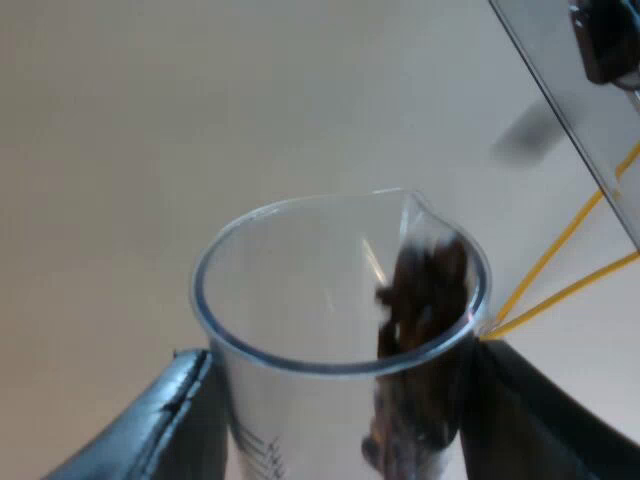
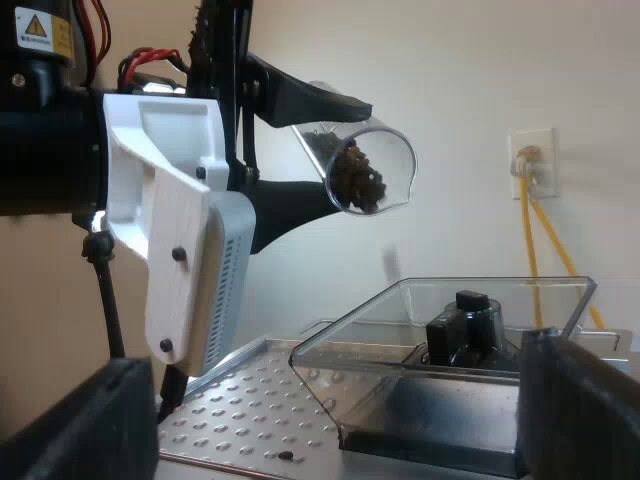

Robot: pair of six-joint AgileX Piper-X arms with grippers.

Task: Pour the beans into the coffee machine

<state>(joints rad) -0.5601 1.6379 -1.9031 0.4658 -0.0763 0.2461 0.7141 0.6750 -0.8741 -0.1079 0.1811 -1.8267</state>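
1. Measuring glass (image 1: 340, 335): clear, with faint dark scale marks; the beans (image 1: 425, 300) inside are dark brown.
2. Left end effector (image 1: 345, 420): black fingers.
3. Bean hopper (image 2: 400, 330): smoky clear, with a black knob (image 2: 465, 325).
4. Machine top (image 2: 250, 400): silver, patterned with rows of dimples.
5. Wall cables (image 2: 530, 240): yellow.

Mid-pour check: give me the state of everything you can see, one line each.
glass: tipped nearly on its side, held above the hopper.
beans: bunched at the glass's spout.
hopper: on the machine, below the glass; lid cannot tell.
left gripper: shut on the glass.
right gripper: open, empty.
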